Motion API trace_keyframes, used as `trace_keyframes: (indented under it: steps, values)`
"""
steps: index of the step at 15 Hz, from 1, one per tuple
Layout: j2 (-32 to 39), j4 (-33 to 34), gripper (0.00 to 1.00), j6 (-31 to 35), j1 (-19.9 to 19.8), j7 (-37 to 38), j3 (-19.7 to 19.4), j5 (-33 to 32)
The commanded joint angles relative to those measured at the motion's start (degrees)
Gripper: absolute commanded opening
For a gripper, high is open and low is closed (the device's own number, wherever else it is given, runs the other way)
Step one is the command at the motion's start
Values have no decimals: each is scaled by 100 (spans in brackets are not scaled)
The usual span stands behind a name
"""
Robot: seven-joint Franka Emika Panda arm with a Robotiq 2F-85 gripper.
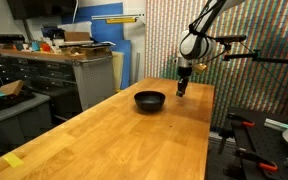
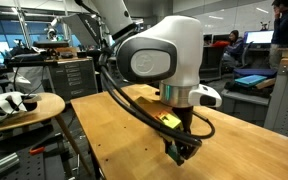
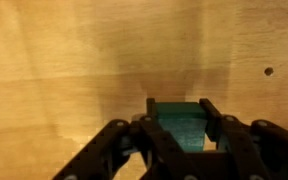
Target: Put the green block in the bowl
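The black bowl (image 1: 150,99) sits on the wooden table near its far end. My gripper (image 1: 182,90) hangs low over the table just beside the bowl, on its right in this exterior view. In the wrist view the gripper (image 3: 180,112) is shut on the green block (image 3: 180,125), which sits between the two fingertips above bare wood. In an exterior view the gripper (image 2: 181,152) shows over the table below the arm's white joint; the block shows in its grip and only the bowl is hidden there.
The long wooden table (image 1: 114,135) stretches toward the camera, with a yellow tape mark (image 1: 14,160) at its near corner. A workbench with clutter (image 1: 64,50) stands at the left. A round stool holding white objects (image 2: 19,105) stands beside the table.
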Motion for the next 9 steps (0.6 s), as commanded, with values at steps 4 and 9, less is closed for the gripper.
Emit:
trace_keyframes:
  steps: [4, 9]
  values:
    - [-568, 267, 21, -302, 529, 524, -168, -535]
    - [-507, 773, 21, -584, 1014, 1020, -93, -855]
